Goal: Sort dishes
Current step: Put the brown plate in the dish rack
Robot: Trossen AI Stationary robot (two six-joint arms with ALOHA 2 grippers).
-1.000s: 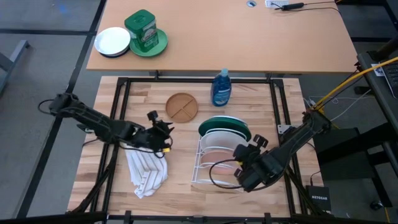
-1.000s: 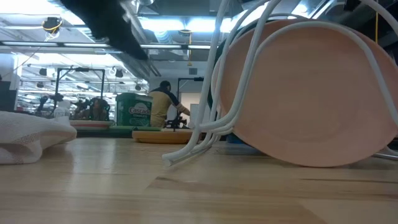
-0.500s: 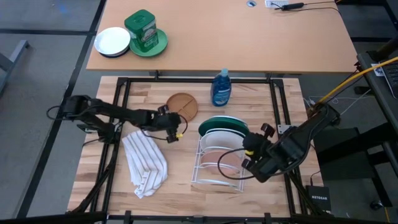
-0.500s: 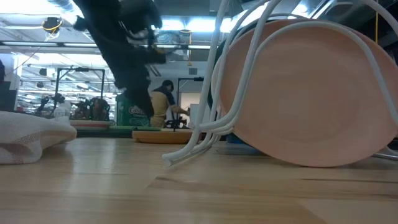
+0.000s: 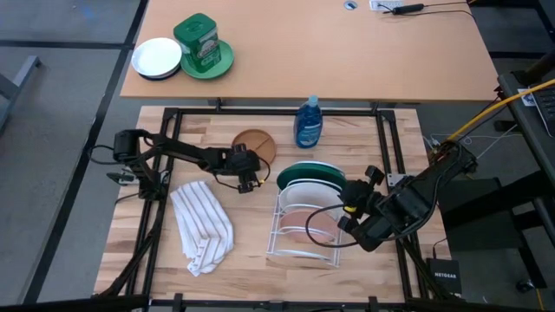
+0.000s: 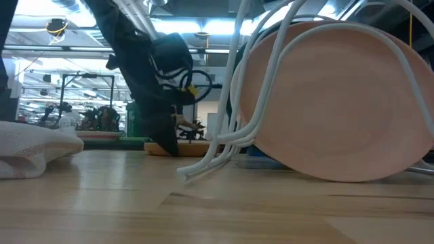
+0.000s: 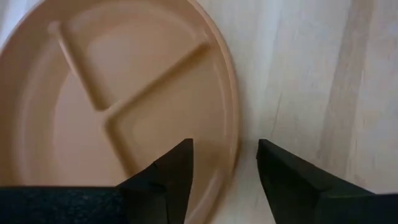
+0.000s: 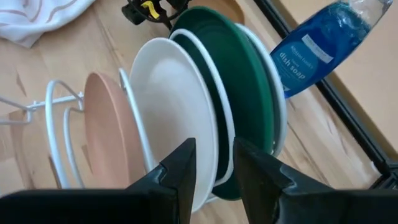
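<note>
From above, three plates stand on edge in the white rack (image 5: 299, 234): green plate (image 5: 314, 172) at the back, white plate (image 5: 312, 187) next, pink plate (image 5: 316, 224) in front. The brown plate (image 5: 257, 146) lies flat on the desk (image 5: 364, 139), the only one unsorted. The left gripper (image 5: 247, 170) sits at its near rim, placed to take the edge. The right gripper (image 5: 357, 201) waits beside the rack.

At desk level, the pink plate (image 6: 339, 102) leans in the rack wires (image 6: 230, 135), which hold it upright.

The left wrist shows the jaws parted narrowly, straddling the brown plate's (image 7: 124, 93) rim, not yet closed.

The right wrist shows its jaws slightly apart, empty, facing the white plate (image 8: 177, 118).
</note>
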